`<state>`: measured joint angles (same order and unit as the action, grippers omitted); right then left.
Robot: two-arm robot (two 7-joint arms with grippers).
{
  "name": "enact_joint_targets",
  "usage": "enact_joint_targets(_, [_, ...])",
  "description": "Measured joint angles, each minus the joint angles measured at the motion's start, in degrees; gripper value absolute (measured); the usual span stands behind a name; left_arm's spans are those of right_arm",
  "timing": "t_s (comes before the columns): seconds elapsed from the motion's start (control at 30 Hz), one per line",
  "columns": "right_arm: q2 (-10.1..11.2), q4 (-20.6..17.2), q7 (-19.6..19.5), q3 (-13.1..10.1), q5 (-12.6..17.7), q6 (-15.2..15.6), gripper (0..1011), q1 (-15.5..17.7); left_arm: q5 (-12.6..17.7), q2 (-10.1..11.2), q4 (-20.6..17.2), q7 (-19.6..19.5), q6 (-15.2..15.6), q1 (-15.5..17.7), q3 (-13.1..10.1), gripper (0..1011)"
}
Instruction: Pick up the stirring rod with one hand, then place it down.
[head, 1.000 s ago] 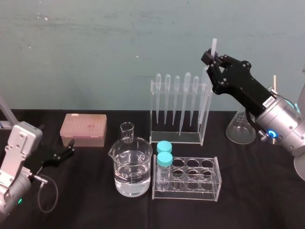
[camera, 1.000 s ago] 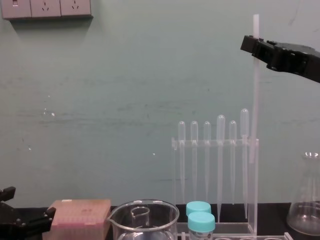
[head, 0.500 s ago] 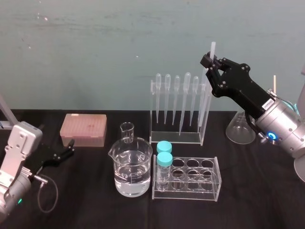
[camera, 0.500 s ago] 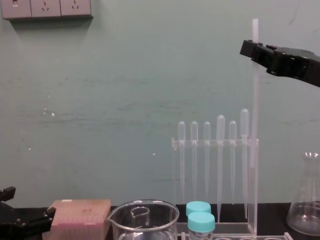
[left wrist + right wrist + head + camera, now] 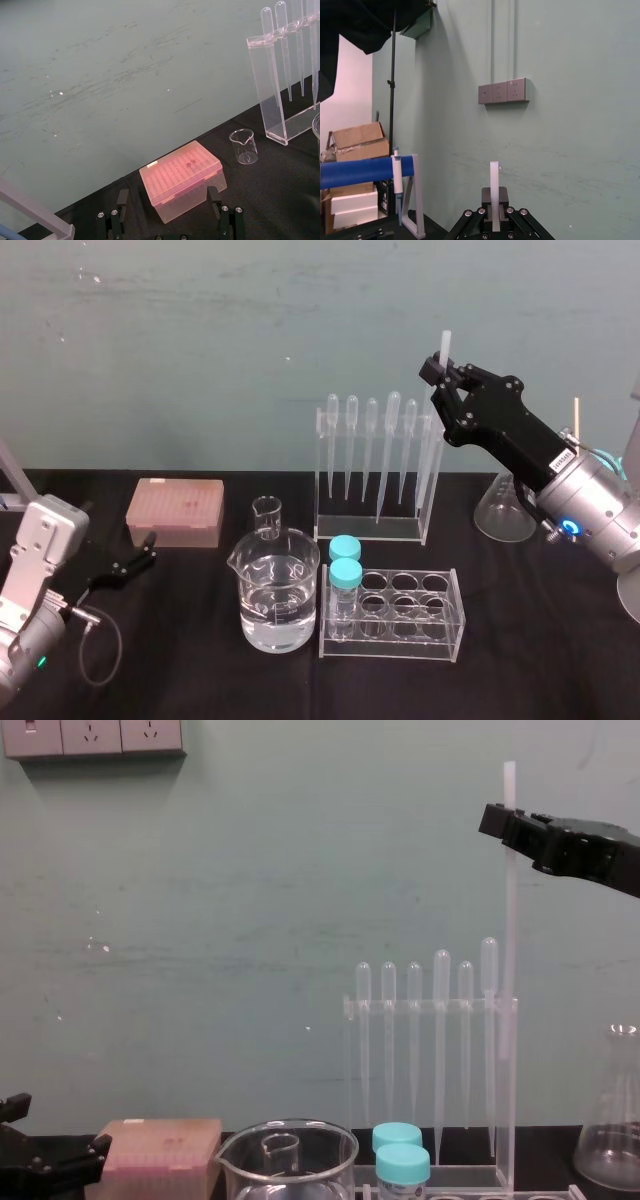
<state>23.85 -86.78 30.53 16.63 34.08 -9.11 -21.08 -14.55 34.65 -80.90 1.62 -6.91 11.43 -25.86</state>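
Note:
The stirring rod (image 5: 445,344) is a long thin translucent-white stick standing upright at the right end of the pipette rack (image 5: 372,528). My right gripper (image 5: 441,371) is shut on it close to its top, and a short length pokes out above the jaws. In the chest view the stirring rod (image 5: 510,980) runs from the right gripper (image 5: 502,820) down to just below the rack's top bar; I cannot tell whether its lower end touches the rack. The right wrist view has the stirring rod (image 5: 494,182) rising out of the right gripper (image 5: 494,219). My left gripper (image 5: 135,562) rests open, low at the left.
The rack holds several bulb-topped pipettes (image 5: 371,445). A water-filled beaker (image 5: 274,590), a small beaker (image 5: 266,516) and a tube rack (image 5: 395,615) with two blue-capped tubes stand in front. A pink tip box (image 5: 176,510) sits at the left, a conical flask (image 5: 505,508) at the right.
My right gripper has come down a little with the stirring rod, which stays upright beside the rack. The left arm has not moved.

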Motion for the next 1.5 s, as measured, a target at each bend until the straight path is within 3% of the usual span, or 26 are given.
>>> enact_joint_targets(0.83, [0.17, 0.87, 0.99, 0.43, 0.83, -0.06, 68, 0.14, 0.0, 0.0, 0.0, 0.0, 0.0, 0.0, 0.0, 1000])
enact_joint_targets(1.23, [1.53, 4.35, 7.13, 2.01, 2.9, -2.67, 68, 1.39, 0.0, 0.0, 0.0, 0.0, 0.0, 0.0, 0.0, 1000])
enact_joint_targets(1.5, [1.39, 7.47, 8.59, 3.45, 0.77, -6.73, 68, 2.14, 0.0, 0.0, 0.0, 0.0, 0.0, 0.0, 0.0, 1000])
